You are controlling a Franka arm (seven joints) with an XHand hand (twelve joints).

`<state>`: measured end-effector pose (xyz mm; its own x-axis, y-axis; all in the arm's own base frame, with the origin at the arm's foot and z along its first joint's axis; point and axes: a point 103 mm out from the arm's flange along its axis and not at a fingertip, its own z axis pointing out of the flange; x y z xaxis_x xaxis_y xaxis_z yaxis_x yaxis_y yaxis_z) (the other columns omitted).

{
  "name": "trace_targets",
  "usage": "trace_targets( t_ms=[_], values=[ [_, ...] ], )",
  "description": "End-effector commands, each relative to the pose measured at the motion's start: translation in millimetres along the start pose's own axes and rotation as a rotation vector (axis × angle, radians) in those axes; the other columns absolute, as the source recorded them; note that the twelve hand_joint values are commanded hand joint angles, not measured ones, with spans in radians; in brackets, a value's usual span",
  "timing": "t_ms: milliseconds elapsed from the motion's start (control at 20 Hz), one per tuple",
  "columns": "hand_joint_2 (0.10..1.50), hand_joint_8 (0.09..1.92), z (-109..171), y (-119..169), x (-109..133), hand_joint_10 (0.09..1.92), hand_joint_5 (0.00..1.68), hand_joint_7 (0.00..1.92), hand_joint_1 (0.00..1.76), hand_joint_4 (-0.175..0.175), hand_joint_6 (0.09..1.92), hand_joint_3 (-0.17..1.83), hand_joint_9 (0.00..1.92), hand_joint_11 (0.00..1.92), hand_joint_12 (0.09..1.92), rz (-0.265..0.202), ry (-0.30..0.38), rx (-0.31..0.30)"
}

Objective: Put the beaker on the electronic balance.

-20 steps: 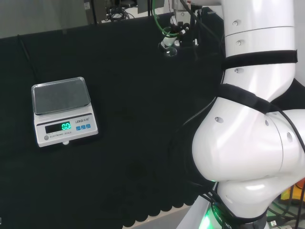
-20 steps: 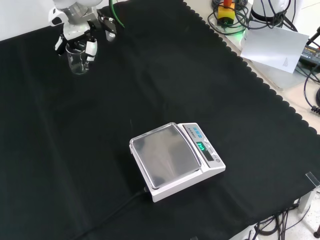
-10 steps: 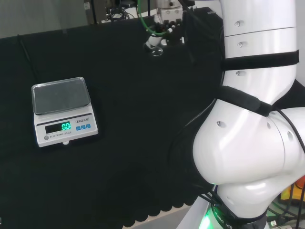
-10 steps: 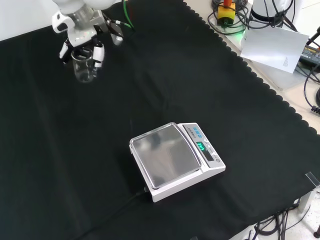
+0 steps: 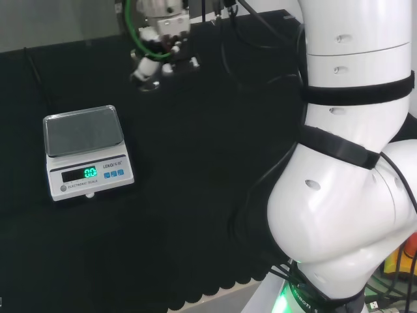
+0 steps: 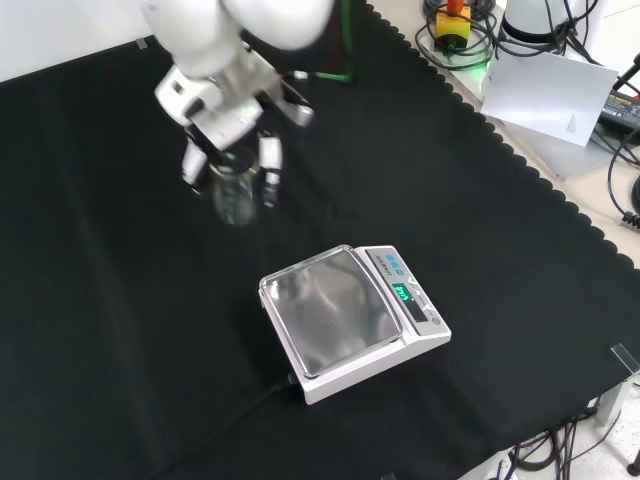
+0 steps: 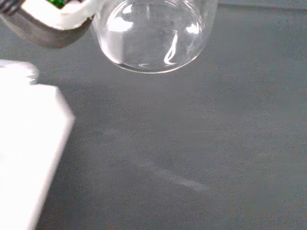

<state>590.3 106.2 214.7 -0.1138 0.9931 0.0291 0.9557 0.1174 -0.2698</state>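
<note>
Your hand's fingers (image 6: 268,160) curl down around the beaker (image 6: 232,193), pinching the clear glass between them (its round base (image 7: 152,36) shows at the top of the wrist view). The hand (image 6: 228,118) holds it off the cloth (image 6: 120,300), up and left of the balance (image 6: 352,318) in the front view, well apart from its pan (image 5: 83,130).

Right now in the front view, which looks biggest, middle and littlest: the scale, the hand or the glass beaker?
1. Electronic balance, clearly the biggest.
2. Hand, holding the beaker.
3. Beaker, the littlest.
The hand is raised nearer the camera, so it may look a bit bigger than it is.
</note>
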Motion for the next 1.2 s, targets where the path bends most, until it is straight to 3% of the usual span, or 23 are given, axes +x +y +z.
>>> trace_targets(
  t_ms=[50,350,550,750,1200],
  values=[
    [0.94,1.42,11.7,-43.6,121.7,0.9,0.89,0.88,1.12,-0.15,1.23,0.46,1.32,1.49,0.78,-0.205,-0.051,0.03],
    [0.93,1.42,29.2,-59.3,171.4,0.9,0.89,0.88,1.12,-0.149,1.22,0.48,1.32,1.49,0.78,-0.272,-0.074,0.071],
    [0.92,1.42,42.2,-59.4,191.9,0.9,0.9,0.89,1.12,-0.149,1.22,0.49,1.32,1.49,0.78,-0.319,-0.111,0.087],
    [0.92,1.42,46.1,-43.3,195.2,0.9,0.9,0.89,1.12,-0.148,1.22,0.5,1.32,1.49,0.78,-0.309,-0.127,0.102],
    [0.91,1.42,61.9,-14.6,176.7,0.9,0.9,0.89,1.12,-0.148,1.22,0.5,1.32,1.49,0.79,-0.274,-0.109,0.132]
  ],
)
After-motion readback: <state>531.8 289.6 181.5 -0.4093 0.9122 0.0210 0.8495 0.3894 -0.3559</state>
